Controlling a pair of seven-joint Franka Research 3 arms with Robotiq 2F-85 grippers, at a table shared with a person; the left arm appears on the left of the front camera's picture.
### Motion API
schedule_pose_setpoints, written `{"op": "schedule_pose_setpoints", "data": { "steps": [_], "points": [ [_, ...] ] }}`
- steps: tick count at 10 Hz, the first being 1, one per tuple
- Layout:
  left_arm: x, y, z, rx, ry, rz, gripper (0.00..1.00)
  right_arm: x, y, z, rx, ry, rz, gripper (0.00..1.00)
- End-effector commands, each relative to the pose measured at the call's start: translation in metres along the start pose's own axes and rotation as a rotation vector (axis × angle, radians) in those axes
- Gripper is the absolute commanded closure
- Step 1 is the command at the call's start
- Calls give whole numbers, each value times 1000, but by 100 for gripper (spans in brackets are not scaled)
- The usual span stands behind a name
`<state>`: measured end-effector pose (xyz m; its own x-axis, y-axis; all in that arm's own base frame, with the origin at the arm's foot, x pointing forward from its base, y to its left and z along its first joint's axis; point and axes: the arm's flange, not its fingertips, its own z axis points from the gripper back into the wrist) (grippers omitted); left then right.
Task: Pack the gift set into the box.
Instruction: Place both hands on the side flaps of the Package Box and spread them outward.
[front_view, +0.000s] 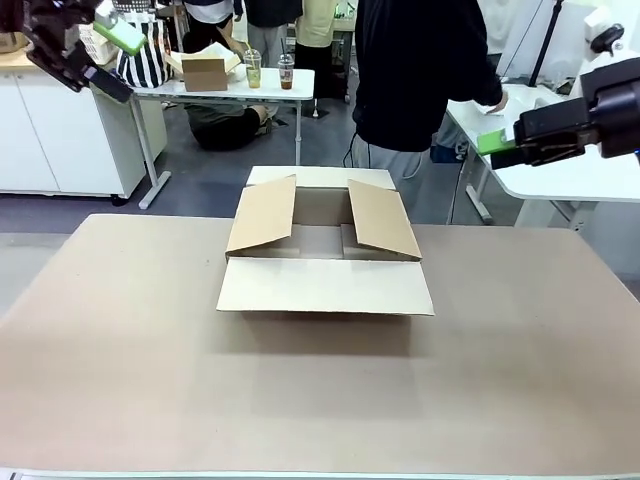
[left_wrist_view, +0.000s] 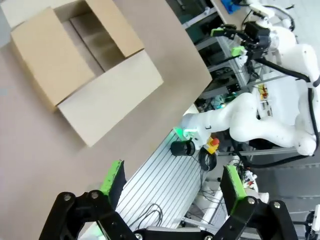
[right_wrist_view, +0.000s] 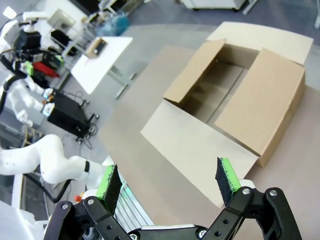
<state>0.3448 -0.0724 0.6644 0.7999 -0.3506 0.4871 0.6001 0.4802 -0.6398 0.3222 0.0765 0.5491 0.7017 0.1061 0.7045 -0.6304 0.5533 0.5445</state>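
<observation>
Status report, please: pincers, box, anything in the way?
Left pincer open, raised. Right pincer open, raised. Box mid-table, side flaps leaning inward. Person behind it.

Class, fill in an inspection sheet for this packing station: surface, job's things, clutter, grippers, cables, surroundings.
Surface: brown table, bare around the box.
Job's things: box mid-table, flaps open, visible floor bare.
Clutter: nothing seen.
Grippers: left gripper and right gripper open, raised off the table.
Cables: cable on the slatted base beside the table.
Surroundings: person standing beyond the far edge; drink cups on a white table behind.
</observation>
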Motion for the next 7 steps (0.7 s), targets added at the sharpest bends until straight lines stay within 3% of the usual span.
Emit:
{"op": "schedule_pose_setpoints", "data": {
  "steps": [1,2,5,6,7],
  "points": [
    [1,1,-8,-28,-5,6,0,3,-3,-4,18,-18,24,0],
    [10,6,-39,71,38,13,0,3,-3,-4,18,-18,24,0],
    [48,67,-150,331,176,90,0,3,-3,-4,18,-18,24,0],
    [60,87,-188,466,179,127,0,3,-3,-4,18,-18,24,0],
    [75,110,-233,515,116,217,0,3,-3,-4,18,-18,24,0]
  ]
}}
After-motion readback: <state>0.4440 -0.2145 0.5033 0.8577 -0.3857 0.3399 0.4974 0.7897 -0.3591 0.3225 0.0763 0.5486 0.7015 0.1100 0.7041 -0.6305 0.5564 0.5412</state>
